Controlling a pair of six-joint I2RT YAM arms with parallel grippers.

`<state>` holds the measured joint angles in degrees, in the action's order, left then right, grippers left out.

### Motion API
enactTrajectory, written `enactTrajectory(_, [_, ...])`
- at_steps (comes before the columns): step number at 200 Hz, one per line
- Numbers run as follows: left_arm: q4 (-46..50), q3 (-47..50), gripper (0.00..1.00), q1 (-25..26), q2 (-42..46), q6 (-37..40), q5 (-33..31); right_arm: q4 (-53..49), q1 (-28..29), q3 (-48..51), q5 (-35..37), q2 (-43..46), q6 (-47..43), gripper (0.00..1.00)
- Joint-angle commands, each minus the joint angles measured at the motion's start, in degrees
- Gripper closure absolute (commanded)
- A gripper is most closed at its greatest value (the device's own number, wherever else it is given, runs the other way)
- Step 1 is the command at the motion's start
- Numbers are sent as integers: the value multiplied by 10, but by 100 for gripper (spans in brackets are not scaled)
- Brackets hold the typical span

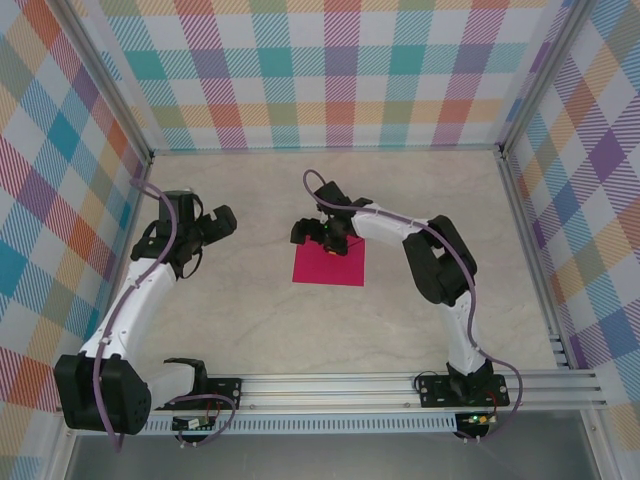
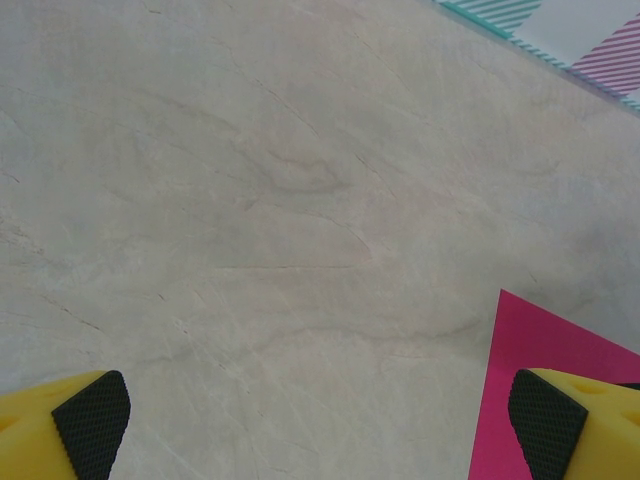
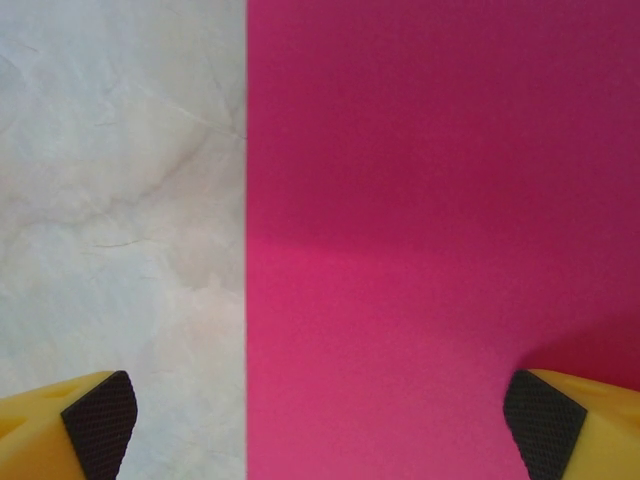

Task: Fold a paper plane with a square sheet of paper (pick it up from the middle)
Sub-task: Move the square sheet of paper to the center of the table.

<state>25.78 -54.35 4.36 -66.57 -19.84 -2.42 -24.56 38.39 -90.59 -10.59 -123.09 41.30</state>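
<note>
As far as I can judge, none of the folding is done yet. The square sheet of paper (image 1: 330, 266) lies flat on the tabletop (image 1: 250, 310), about midway between my bases and the far wall, and I see no crease or lifted corner on it. Everything is left to do: the pick-up from the middle, then every fold. My right tool (image 1: 312, 232) hangs over the sheet's far left corner, its jaws spread wide with nothing between them. In its wrist view one pad (image 3: 95, 425) is above bare tabletop and the other pad (image 3: 545, 425) is above the pink, with the sheet's straight edge running between them. That puts me at the sheet's border rather than its middle, so I judge a shift further over the paper is needed before any grasp. I cannot tell how high above the sheet this tool hangs. My left tool (image 1: 218, 226), equally wide open and empty, sits well apart to the left of the sheet, about level with its far edge. In its wrist view a corner of the sheet lies just beside one pad (image 2: 545, 420).
</note>
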Motion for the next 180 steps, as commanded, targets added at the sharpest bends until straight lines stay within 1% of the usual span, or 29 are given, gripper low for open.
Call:
enactTrajectory(1, [3,-8,0,-4,-14,12,15,-60,7,-6,-1,-12,-8,2])
enactTrajectory(16, [11,-12,0,-4,-21,12,16,-80,9,14,1,-5,-19,1])
enactTrajectory(32, [14,-13,0,-3,-23,12,15,-91,9,59,1,17,-29,2])
enactTrajectory(82, [18,-19,0,-4,-39,7,30,-124,21,264,17,171,-45,2])
enactTrajectory(94, [20,-16,0,-3,-38,5,29,-138,23,298,16,198,-59,1])
enactTrajectory(106, [21,-14,0,-4,-37,4,25,-166,23,304,31,214,-69,2])
enactTrajectory(124, [20,-12,0,-4,-37,1,25,-201,23,277,59,240,-76,1])
enactTrajectory(152, [33,-24,0,-4,-49,-2,19,-235,23,233,114,294,-50,0])
enactTrajectory(167, [37,-23,0,-3,-48,-2,20,-249,23,233,142,298,-58,0])
enactTrajectory(180, [28,-17,0,-4,-46,-5,19,-267,23,232,164,285,-70,0])
